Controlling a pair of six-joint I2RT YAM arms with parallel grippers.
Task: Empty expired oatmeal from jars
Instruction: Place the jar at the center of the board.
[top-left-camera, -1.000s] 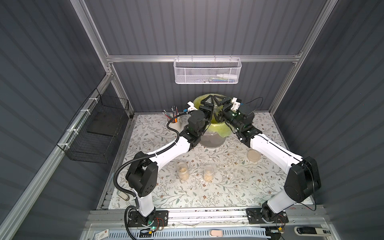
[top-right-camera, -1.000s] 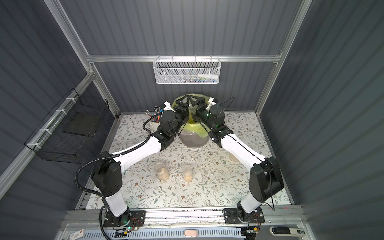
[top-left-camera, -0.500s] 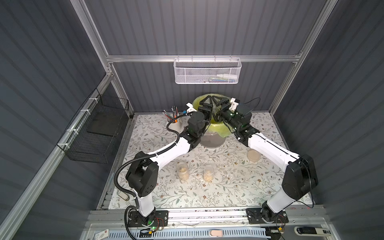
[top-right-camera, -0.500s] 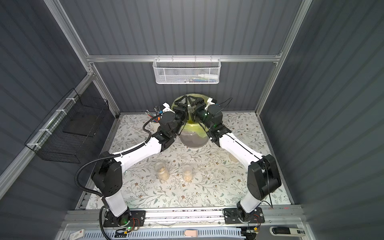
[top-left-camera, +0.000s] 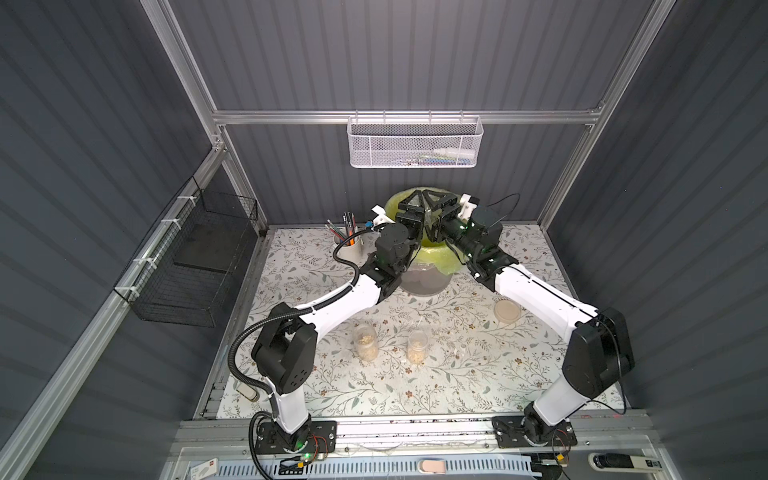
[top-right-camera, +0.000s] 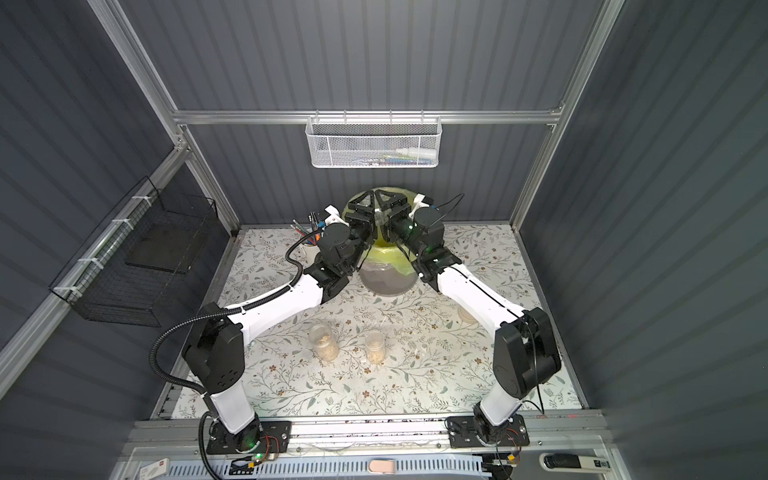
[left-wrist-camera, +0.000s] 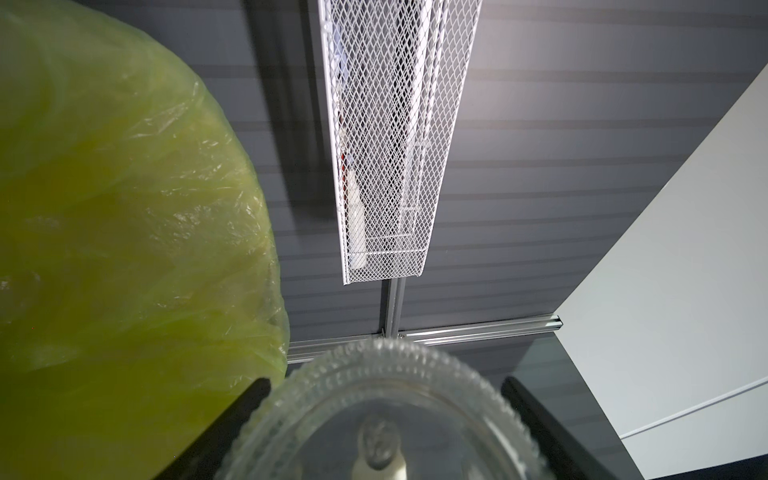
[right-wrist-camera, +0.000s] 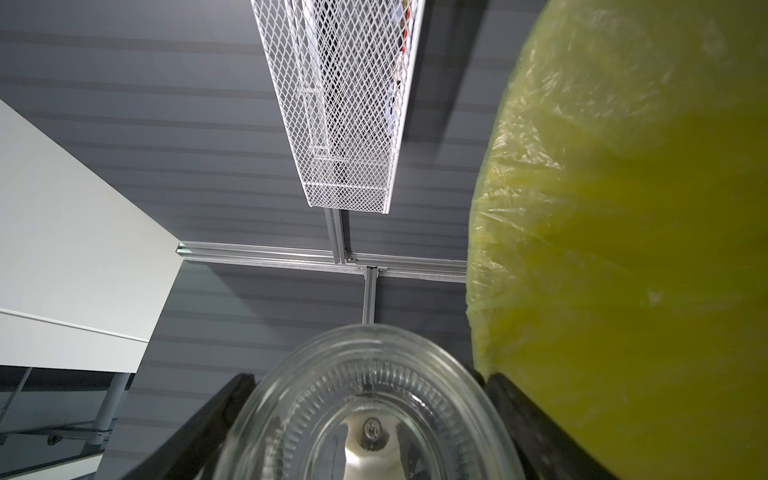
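Directly beneath both claws stands the bin, lined with a yellow-green bag. The left claw and right claw each clamp the squat jar, holding it in the air between them. Well back from the claws, toward the arms' bases, two narrow jars stand upright on the surface, with oatmeal in their bottoms. A beige lid lies beside the right arm. A raised mark on the squat jar's glass is too blurred to read.
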